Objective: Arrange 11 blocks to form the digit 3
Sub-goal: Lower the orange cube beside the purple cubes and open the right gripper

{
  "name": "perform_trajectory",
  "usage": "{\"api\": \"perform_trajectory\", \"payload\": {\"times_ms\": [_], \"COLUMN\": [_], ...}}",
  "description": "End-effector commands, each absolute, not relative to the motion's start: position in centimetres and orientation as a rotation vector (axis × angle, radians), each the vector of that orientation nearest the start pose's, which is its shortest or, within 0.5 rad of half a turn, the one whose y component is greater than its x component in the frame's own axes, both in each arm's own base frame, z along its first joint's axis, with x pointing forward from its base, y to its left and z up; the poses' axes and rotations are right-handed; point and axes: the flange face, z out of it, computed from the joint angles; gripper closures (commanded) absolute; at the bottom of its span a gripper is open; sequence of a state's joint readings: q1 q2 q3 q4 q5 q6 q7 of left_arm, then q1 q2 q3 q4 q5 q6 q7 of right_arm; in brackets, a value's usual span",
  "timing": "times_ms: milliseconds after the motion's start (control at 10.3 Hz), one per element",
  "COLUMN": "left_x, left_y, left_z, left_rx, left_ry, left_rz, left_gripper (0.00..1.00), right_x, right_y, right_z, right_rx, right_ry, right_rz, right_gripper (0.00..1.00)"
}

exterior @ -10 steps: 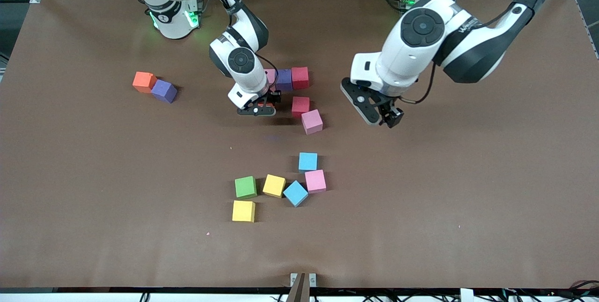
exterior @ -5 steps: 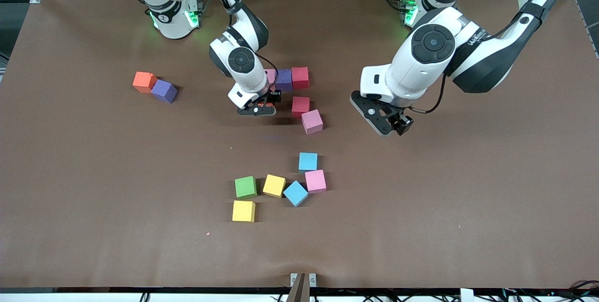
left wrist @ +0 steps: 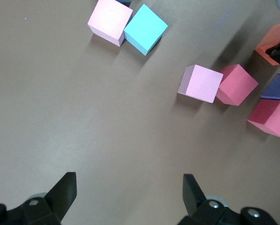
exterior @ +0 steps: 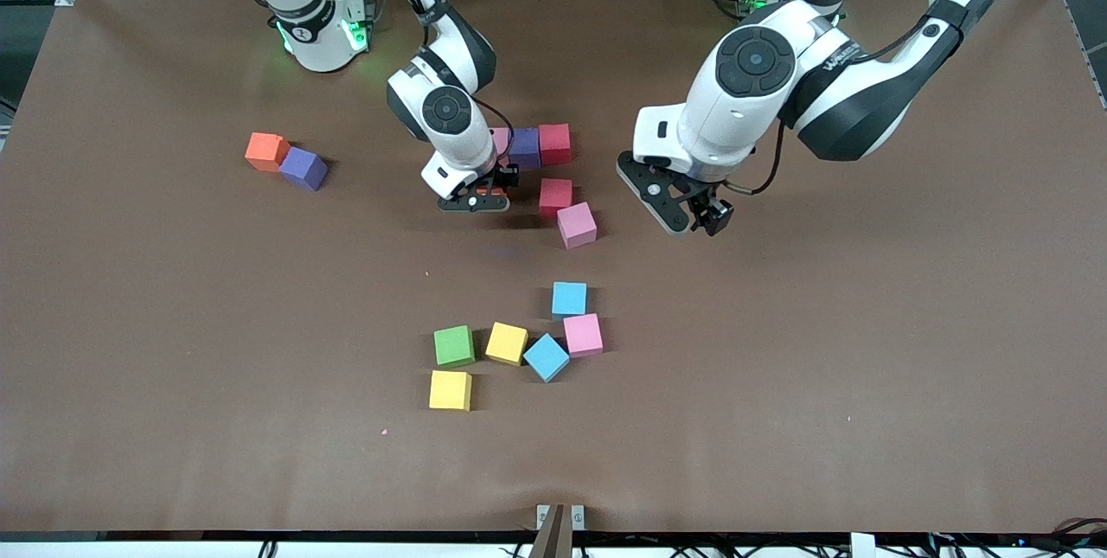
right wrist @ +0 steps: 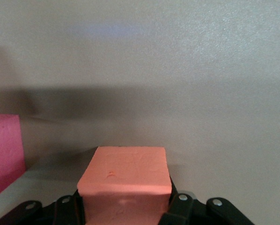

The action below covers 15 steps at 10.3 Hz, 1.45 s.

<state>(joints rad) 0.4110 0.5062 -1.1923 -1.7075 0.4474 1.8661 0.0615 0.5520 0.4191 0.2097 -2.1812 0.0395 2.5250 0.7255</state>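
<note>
My right gripper (exterior: 474, 197) is shut on an orange block (right wrist: 125, 180), held low over the table beside a red block (exterior: 555, 196) and a pink block (exterior: 577, 224). Next to it a row of a partly hidden pink block (exterior: 499, 141), a purple block (exterior: 525, 148) and a red block (exterior: 554, 144) lies on the table. My left gripper (exterior: 694, 218) hangs open over bare table, toward the left arm's end from the pink block (left wrist: 200, 83); nothing is between its fingers (left wrist: 65, 190).
Nearer the front camera lie a sky blue block (exterior: 569, 299), a pink (exterior: 583, 335), a second sky blue (exterior: 547, 357), two yellow (exterior: 507, 343) (exterior: 451, 390) and a green (exterior: 454, 345). An orange block (exterior: 265, 150) and a purple block (exterior: 303, 168) lie toward the right arm's end.
My left gripper swung out toward the left arm's end, then came back closer to the pink and red blocks. The right gripper and its orange block have stayed put.
</note>
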Motion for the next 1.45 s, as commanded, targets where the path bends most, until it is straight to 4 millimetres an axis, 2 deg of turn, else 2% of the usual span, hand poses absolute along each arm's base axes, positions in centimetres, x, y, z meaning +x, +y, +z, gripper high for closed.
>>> {"api": "perform_trajectory", "payload": {"times_ms": [0,194,485,581,678,775,872,1066,1357], "left_x": [52.5,52.8,52.4,52.4,52.5,52.4,51.8,51.5,51.7], "left_y": [-34.5,-33.9,-34.5,-34.5,-34.5,-34.6,-35.5,-36.4,-36.7], "left_z": [44.5,44.6,44.8,44.8,44.7,44.7,44.6,43.5,43.9], "left_rx": [-2.832,-2.830,-2.829,-2.830,-2.831,-2.832,-2.824,-2.820,-2.824], "left_ry": [1.419,1.414,1.416,1.417,1.417,1.418,1.433,1.403,1.397], "left_rz": [0.041,0.041,0.037,0.035,0.037,0.038,0.041,0.063,0.049], "left_gripper": [0.00,0.00,0.00,0.00,0.00,0.00,0.00,0.00,0.00], "right_x": [37.5,37.5,37.0,36.9,36.8,37.1,37.5,39.2,44.5], "right_y": [37.2,37.2,37.5,37.5,37.5,37.6,37.7,38.5,39.4], "right_z": [16.3,16.2,16.1,16.1,16.1,16.3,16.7,19.2,25.0], "right_rx": [-3.149,-3.150,-3.154,-3.160,-3.166,-3.162,-3.162,-3.165,-3.159], "right_ry": [0.072,0.086,0.082,0.078,0.075,0.077,0.084,0.145,0.238], "right_rz": [0.294,0.296,0.300,0.313,0.326,0.318,0.316,0.321,0.368], "right_gripper": [0.92,0.91,0.88,0.74,0.23,0.00,0.00,0.00,0.00]}}
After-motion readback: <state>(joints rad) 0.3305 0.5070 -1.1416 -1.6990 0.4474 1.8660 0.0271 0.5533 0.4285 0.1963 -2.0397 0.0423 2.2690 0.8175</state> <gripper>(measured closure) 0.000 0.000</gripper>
